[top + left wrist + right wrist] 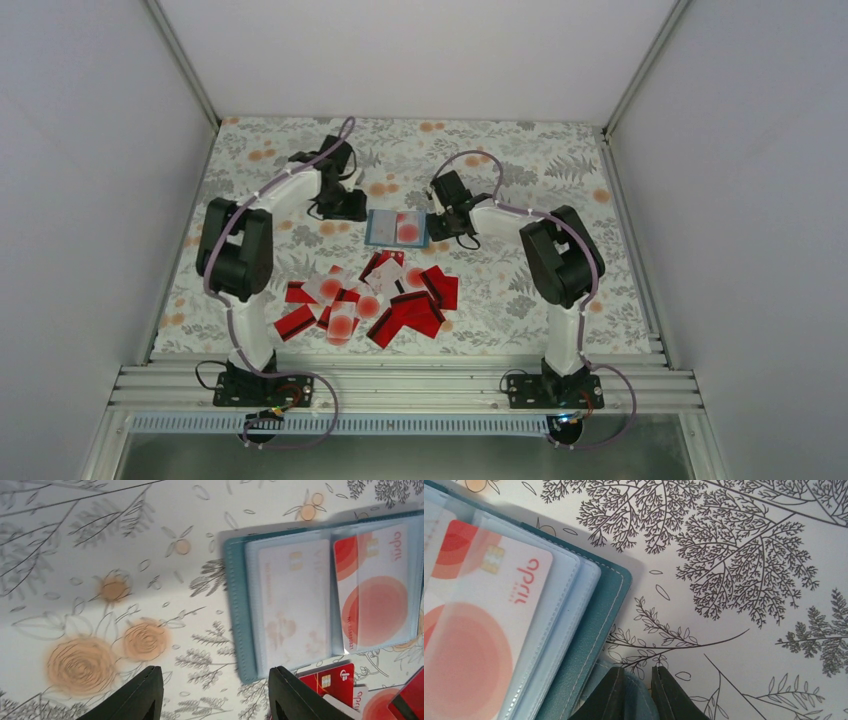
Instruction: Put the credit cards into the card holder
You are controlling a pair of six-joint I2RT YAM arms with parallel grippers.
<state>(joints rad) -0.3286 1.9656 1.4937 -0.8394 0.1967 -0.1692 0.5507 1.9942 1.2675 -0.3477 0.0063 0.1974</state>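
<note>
1 card holder open flat, centre of table; 2 cards sleeved inside. Loose credit cards heaped nearer arm bases, roughly 15, overlap blocks exact count. Fingers of left gripper spread, empty. Those of right gripper closing on holder's tab.
</note>
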